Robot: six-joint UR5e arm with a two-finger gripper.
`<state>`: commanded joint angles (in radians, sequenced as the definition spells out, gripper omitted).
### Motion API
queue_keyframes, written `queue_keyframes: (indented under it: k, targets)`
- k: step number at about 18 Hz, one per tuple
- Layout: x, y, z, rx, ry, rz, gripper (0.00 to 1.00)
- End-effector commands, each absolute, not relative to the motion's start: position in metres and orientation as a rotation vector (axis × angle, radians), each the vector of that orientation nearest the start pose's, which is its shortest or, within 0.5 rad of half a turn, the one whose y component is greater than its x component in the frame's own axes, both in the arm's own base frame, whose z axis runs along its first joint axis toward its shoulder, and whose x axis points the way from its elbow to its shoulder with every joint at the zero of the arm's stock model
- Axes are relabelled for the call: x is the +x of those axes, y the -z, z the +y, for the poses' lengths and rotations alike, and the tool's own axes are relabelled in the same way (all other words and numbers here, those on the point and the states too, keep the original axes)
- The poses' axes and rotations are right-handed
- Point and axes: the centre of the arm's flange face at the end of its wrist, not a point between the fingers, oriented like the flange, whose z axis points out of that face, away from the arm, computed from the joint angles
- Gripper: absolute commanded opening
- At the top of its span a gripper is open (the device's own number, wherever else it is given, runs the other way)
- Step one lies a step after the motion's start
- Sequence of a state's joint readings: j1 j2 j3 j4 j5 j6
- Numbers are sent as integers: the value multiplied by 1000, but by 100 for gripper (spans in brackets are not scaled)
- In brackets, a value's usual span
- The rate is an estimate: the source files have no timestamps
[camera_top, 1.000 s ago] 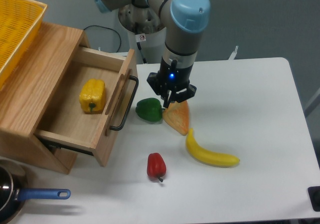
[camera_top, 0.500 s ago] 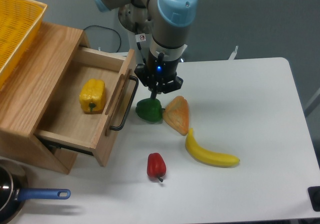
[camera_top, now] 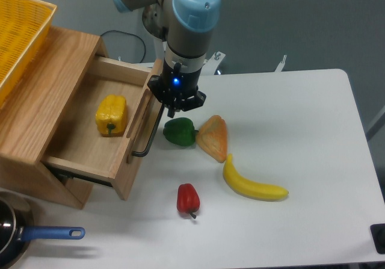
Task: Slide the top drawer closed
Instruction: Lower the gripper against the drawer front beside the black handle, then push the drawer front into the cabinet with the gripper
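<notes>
- Fixed camera: top drawer pulled open, yellow pepper inside.
- Gripper just beside drawer's black bar handle; jaws nearly shut.
- Green pepper near handle, on worktop.

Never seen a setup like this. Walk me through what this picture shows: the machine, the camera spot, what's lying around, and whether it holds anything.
One fixed camera looks down at a white table. The grey-and-blue machine is a robot arm; its tool hangs beside the black bar handle of the open top drawer. The tool is nearly shut, and it seems to hold nothing. A yellow pepper lies in the drawer. On the table: green pepper, orange wedge, banana, red pepper. A yellow basket sits on top.
</notes>
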<state>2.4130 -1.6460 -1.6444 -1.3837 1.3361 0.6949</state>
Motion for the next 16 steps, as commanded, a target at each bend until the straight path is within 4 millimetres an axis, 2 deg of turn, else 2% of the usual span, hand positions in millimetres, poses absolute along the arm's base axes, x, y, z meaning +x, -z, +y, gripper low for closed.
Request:
queue_keyframes:
  k: [9,16]
  targets:
    - [-267,-437,475,-2940,220,-214,10]
    - [-244,-443,484,-2923,243,-215,10]
